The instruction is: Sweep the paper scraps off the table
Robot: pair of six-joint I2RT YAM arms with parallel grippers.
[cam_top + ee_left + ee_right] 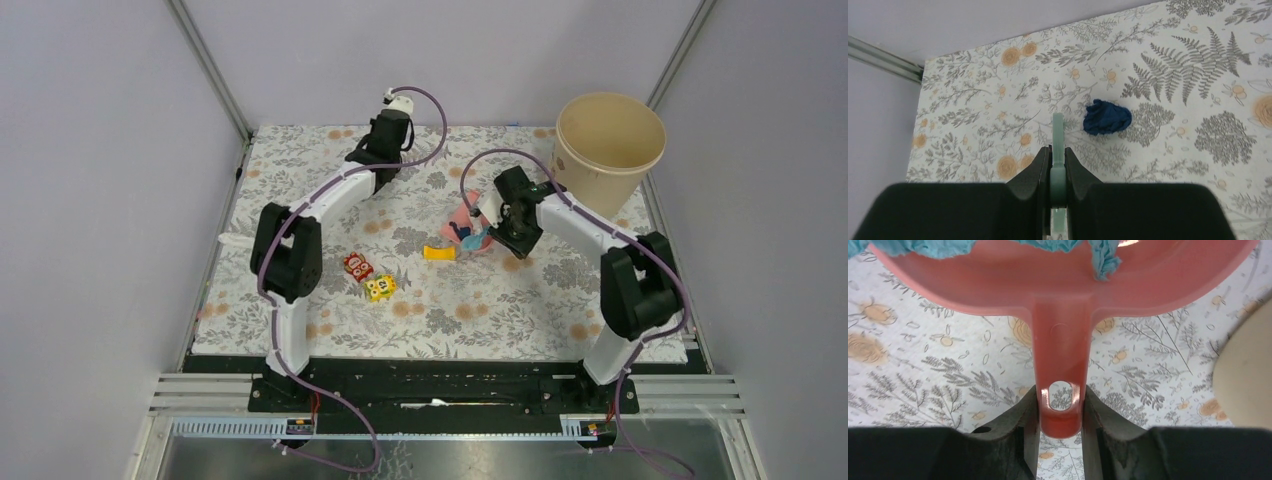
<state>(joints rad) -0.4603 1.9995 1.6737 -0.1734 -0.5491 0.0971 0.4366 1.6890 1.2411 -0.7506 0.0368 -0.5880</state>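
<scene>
My left gripper [1058, 151] is shut on a thin pale-green handle [1058, 131], held edge-on; the tool's head is hidden. A navy-blue paper wad [1107, 117] lies on the table [1193, 165] just right of the handle's tip. In the top view the left gripper [383, 168] is at the far middle-left. My right gripper [1060, 396] is shut on the handle of a pink dustpan [1060, 290], mid-table in the top view [462, 222]. Teal paper scraps [1105, 262] lie in the pan, with a dark scrap beside them [456, 232].
A beige bucket [610, 140] stands at the far right, its rim edging into the right wrist view [1248, 375]. A yellow curved piece [438, 252] lies just in front of the dustpan. A red toy block [357, 264] and a yellow one [380, 288] lie centre-left.
</scene>
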